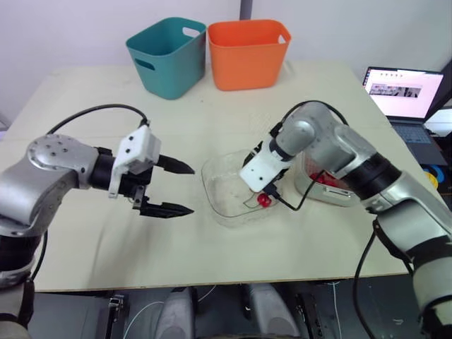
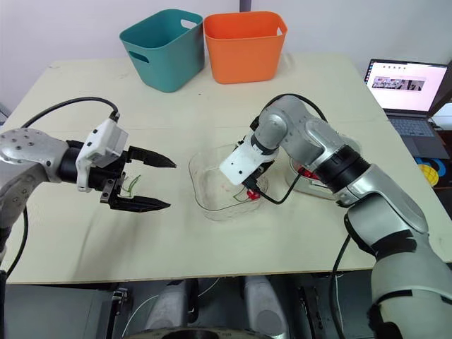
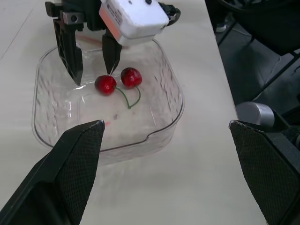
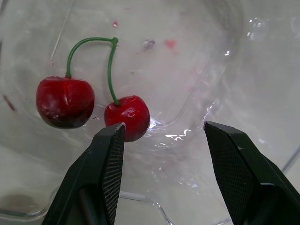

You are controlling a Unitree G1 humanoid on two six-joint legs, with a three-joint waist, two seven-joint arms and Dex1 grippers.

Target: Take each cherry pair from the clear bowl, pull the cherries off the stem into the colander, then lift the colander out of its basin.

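The right claw [image 4: 161,130], half open, hangs inside the clear bowl [image 3: 174,107], toward the front edge of the surface [image 1: 212,106], just above the cherry pair [image 4: 65,102], while the left claw [image 1: 191,189], opened wide, hovers beside the bowl.

- Colander [image 1: 329,192] sits mostly behind the right arm [image 1: 339,145]; just a sliver of red inside.
- Laptop [image 1: 408,99] runs off the picture's edge.
- Green bit [image 2: 134,182] at the left gripper [image 2: 172,185]: too small to tell.

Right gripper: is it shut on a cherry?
No: the right gripper stands open in the clear bowl, with the cherry pair lying loose beside one finger.
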